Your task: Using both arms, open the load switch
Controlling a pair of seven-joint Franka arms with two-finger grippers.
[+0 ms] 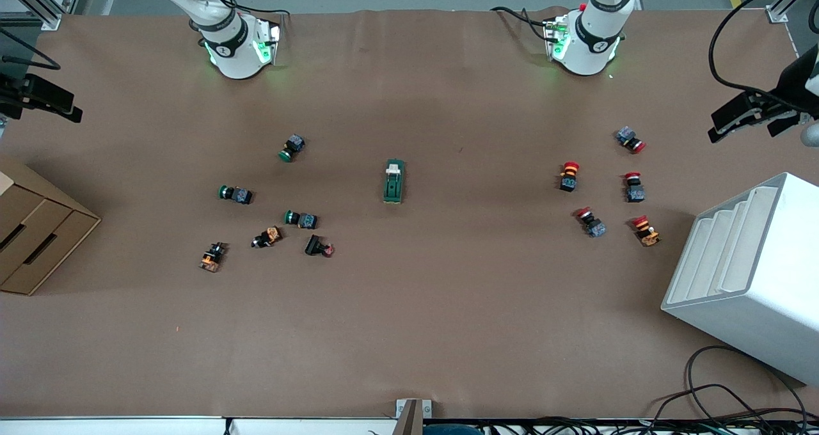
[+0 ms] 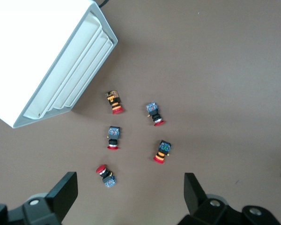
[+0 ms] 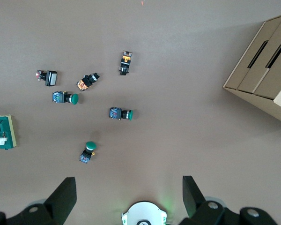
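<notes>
On the brown paper-covered table (image 1: 409, 332), the small dark-green rectangular load switch (image 1: 393, 181) lies alone near the middle, its white lever at the end toward the robots' bases. It sits between two loose groups of parts and touches none of them.

Toward the right arm's end lies a scatter of small push buttons: three green round-capped push buttons (image 1: 293, 148) with dark blocky bodies, two orange-and-black ones (image 1: 212, 256), and a black block with a reddish tip (image 1: 318, 247). A tan cardboard drawer box (image 1: 32, 233) stands at that edge of the table. Toward the left arm's end lie five red-capped push buttons (image 1: 569, 176), some with grey-blue bodies, some banded orange and black, all lying on their sides and apart from each other. Beside them, nearer the front camera, stands a white stepped plastic rack (image 1: 748, 275) with smooth ribbed tiers.

Both white jointed arms are drawn up high, their green-lit bases and black fingers showing in the front view, and both wait. The left gripper (image 2: 131, 197) hangs over the red-capped group, its black fingers (image 2: 65, 192) spread wide with nothing between them. The right gripper (image 3: 129, 197) hangs over the table near its own base, above the green-capped group, likewise wide apart and holding nothing; the load switch (image 3: 3, 132) shows at the edge of its wrist view.
</notes>
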